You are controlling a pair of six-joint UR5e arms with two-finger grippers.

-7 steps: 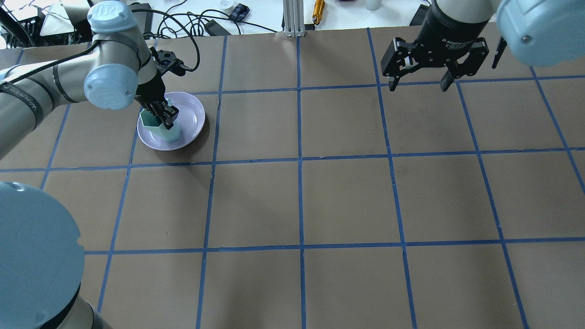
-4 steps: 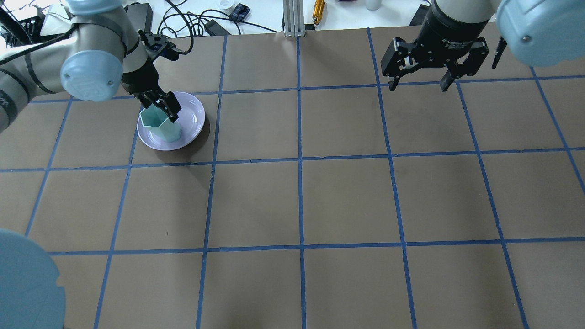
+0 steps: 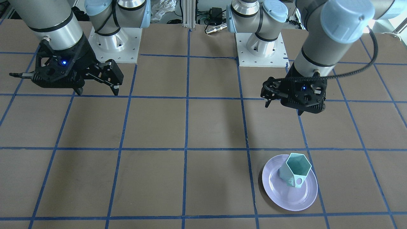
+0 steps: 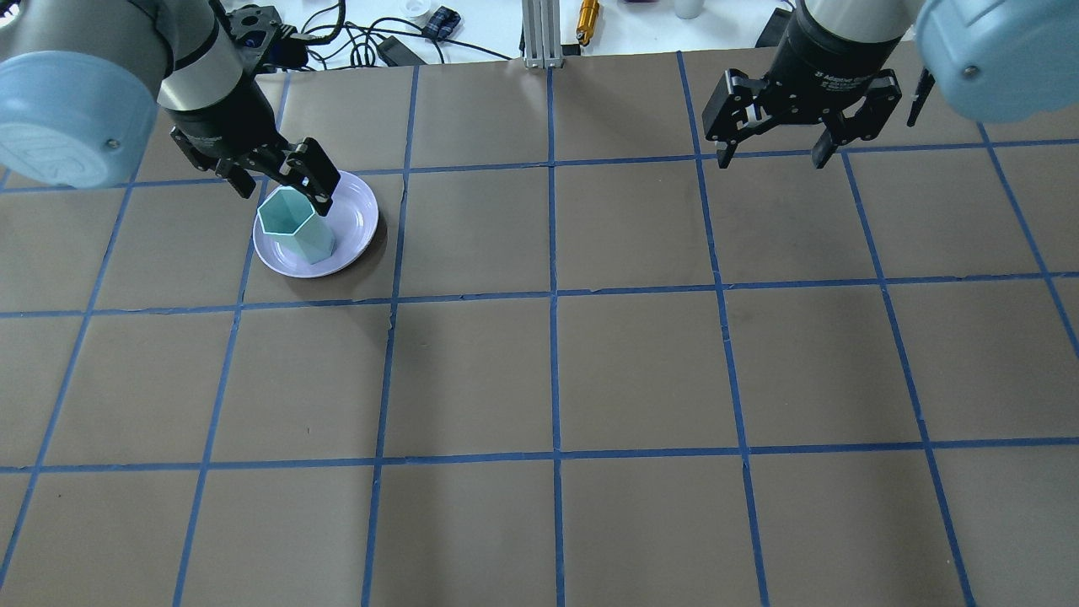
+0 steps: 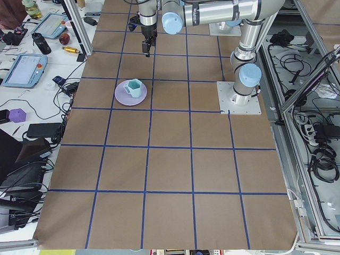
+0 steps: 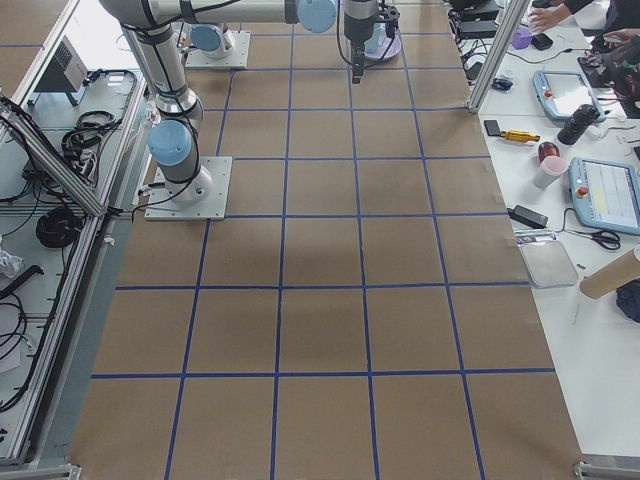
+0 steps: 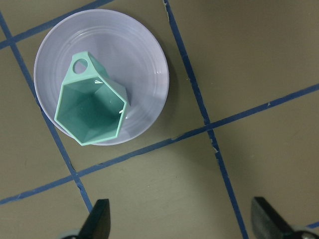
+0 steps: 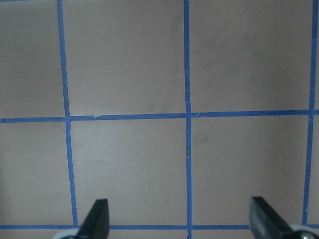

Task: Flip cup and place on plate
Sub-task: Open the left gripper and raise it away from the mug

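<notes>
The mint-green cup (image 4: pixel 292 224) stands upright, mouth up, on the lavender plate (image 4: pixel 355 216) at the far left of the table. Its handle points away from the robot in the front-facing view, where the cup (image 3: pixel 297 171) sits on the plate's (image 3: pixel 287 197) robot-side half. My left gripper (image 4: pixel 285 190) is open and empty, raised above the cup and apart from it. In the left wrist view the cup (image 7: pixel 92 107) and plate (image 7: pixel 144 64) lie well below the open gripper (image 7: pixel 182 225). My right gripper (image 4: pixel 771 160) is open and empty, high over the far right of the table.
The table is brown paper with a blue tape grid. Cables, a metal post (image 4: pixel 537 34) and small items lie beyond the far edge. The right wrist view shows only bare table under the right gripper (image 8: pixel 182 226).
My left gripper has let go of the cup, opened and risen away from it toward the robot. The cup stays upright on the plate. The right arm has not moved.
</notes>
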